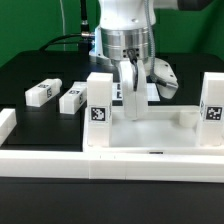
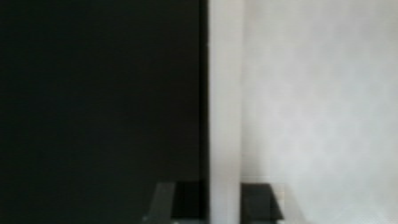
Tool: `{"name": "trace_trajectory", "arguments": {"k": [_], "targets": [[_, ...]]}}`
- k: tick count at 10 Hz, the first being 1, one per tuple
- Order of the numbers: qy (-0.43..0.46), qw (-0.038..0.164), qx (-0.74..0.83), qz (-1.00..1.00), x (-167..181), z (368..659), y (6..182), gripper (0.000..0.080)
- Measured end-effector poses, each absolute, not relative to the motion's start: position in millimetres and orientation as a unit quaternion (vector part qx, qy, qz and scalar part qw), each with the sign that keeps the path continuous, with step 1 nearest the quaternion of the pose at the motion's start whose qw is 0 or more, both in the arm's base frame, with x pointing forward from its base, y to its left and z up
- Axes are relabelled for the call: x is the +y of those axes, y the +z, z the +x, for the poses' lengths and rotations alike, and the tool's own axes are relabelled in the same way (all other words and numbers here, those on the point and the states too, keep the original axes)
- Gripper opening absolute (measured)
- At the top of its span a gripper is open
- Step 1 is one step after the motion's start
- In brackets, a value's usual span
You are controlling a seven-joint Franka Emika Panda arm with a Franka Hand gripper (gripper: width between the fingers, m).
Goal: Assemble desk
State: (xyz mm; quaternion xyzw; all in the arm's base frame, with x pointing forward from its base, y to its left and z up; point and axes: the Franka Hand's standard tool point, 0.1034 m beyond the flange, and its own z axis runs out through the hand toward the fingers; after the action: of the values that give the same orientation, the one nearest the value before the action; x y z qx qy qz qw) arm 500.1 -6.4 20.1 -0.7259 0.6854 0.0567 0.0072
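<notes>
Though the wrist view is blurred, the fingers (image 1: 131, 88) are closed on the tabletop (image 1: 150, 133) rim.

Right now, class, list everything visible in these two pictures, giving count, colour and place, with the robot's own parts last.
black table: one, black, beneath everything.
long low white border wall: one, white, along the front.
white plastic rectangular tray-like tabletop: one, white, front centre on the table.
upright short square white legs: two, white with black-and-white tags, at the tabletop's two ends.
loose short square white legs: two, white with tags, lying on the table at the exterior view's left.
robot arm: one, white and silver, top centre.
claw: one, dark-tipped, shut on the tabletop's thin rim.
</notes>
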Motion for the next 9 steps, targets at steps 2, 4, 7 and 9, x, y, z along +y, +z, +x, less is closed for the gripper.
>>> {"name": "trace_trajectory", "arguments": {"k": [2,4,7,9], "targets": [[0.051,0.005,0.674,-0.737,-14.7,488.6,17.7,0.0064],[0.049,0.004,0.652,-0.756,-29.4,486.6,17.7,0.0064],[0.048,0.006,0.610,-0.791,-28.5,486.9,17.4,0.0064],[0.045,0.009,0.554,-0.831,-31.9,487.3,17.5,0.0064]]}}
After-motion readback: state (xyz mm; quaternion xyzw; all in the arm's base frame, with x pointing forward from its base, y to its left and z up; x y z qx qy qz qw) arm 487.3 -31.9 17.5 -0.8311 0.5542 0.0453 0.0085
